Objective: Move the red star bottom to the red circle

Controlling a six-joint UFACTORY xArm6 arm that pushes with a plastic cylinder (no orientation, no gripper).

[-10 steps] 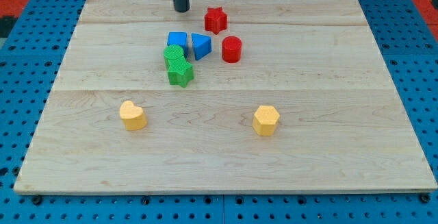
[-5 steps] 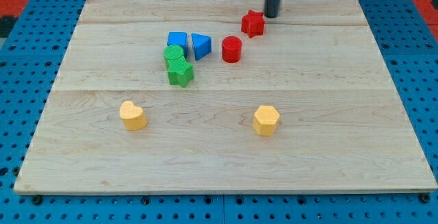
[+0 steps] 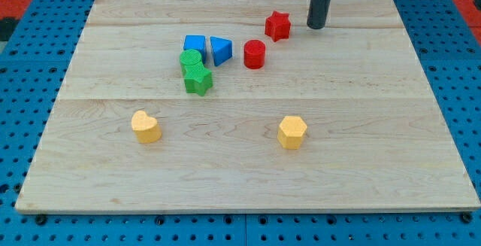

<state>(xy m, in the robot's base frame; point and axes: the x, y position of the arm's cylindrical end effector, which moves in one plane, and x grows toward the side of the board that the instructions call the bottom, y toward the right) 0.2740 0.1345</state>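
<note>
The red star [image 3: 277, 25] is a small, bright red block with blunt points, lying flat near the view's top, right of centre on the wooden board [image 3: 376, 141]. It sits up and to the right of the red circle [image 3: 255, 53], close by but apart. My tip [image 3: 316, 26] rests on the board just to the right of the star, with a clear gap between them. There is no claw here, only the rod, which holds nothing.

Left of the circle cluster 2 blue blocks, a cube [image 3: 195, 45] and a wedge-like one [image 3: 220, 50], with 2 green blocks [image 3: 197, 74] touching below them.
</note>
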